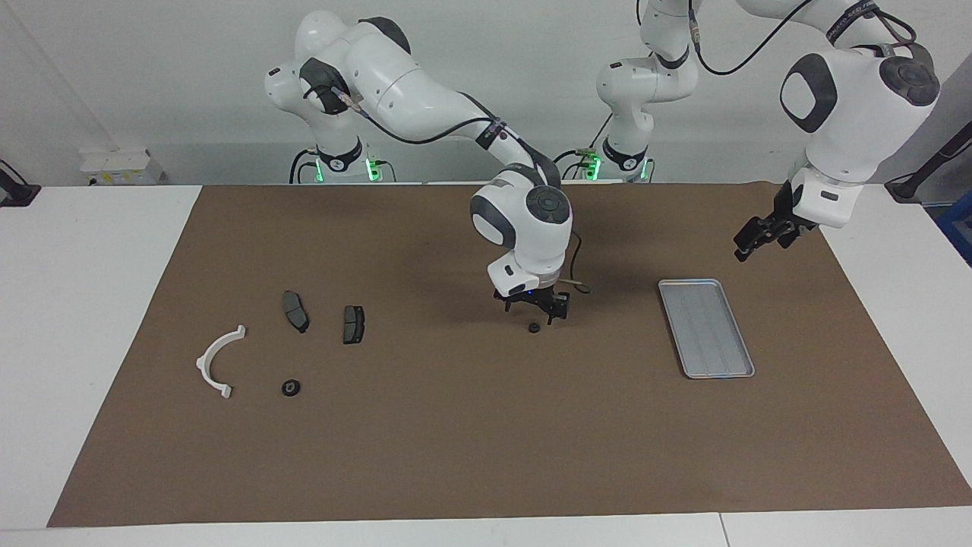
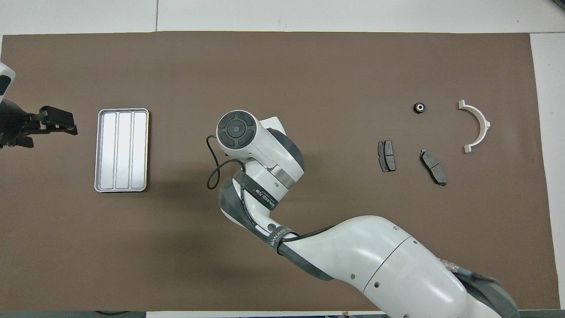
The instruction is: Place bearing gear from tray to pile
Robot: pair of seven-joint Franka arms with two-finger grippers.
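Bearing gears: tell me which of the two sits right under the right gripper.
The bearing gear mid-mat, between the tray and the pile, just below the right gripper. The other gear lies in the pile beside the white bracket.

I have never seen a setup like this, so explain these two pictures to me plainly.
Two white robot arms work at a table with a brown mat. One picture faces them; the other looks down from above them. The right tool hangs low over a small black gear lying on the mat mid-table, holding nothing. The left tool waits in the air near the silver tray, which shows nothing in it. Toward the right arm's end lie two brake pads, a white bracket and another gear.
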